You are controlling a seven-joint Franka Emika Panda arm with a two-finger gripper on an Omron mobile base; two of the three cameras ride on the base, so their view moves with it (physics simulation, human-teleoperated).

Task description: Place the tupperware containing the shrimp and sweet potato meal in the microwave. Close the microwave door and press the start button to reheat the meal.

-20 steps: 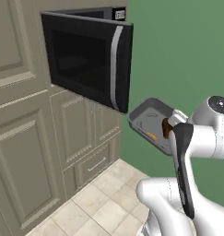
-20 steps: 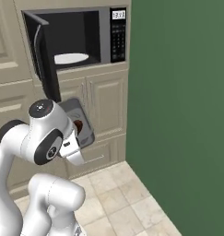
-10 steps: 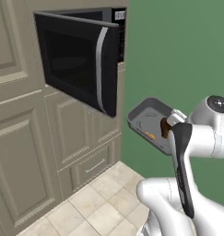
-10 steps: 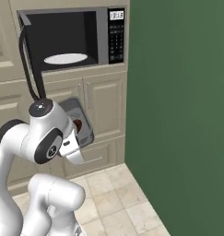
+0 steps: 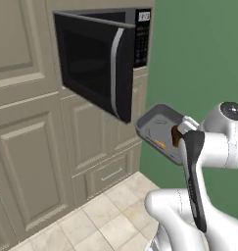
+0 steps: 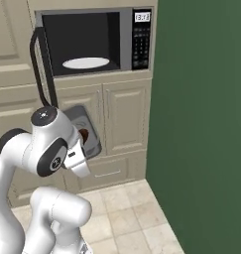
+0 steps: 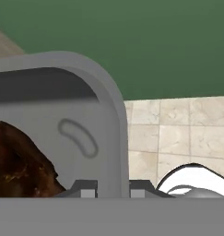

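The grey tupperware (image 5: 157, 126) hangs in the air below and to the right of the microwave (image 5: 140, 37), tilted, with a brown lump (image 5: 176, 136) and an orange bit (image 5: 160, 144) of the meal inside. My gripper (image 7: 114, 188) is shut on its rim (image 7: 114, 124), one fingertip (image 7: 88, 189) inside the wall and the other outside. The microwave door (image 5: 91, 63) stands wide open, its curved grey handle (image 5: 115, 68) facing the room. From the right, the white turntable (image 6: 86, 63) shows inside the microwave (image 6: 92, 42), with the tupperware (image 6: 90, 124) lower, in front of the cabinets.
Beige cabinet doors (image 5: 27, 162) and a drawer (image 5: 108, 174) lie under the microwave. A green wall (image 6: 201, 124) closes the right side. The keypad panel (image 6: 141, 42) sits right of the cavity. The open door juts out over the tiled floor (image 6: 127, 213).
The whole picture has shifted in both base views, so the base has moved relative to the microwave. Arm and tupperware keep the same pose, and the grip is unchanged.
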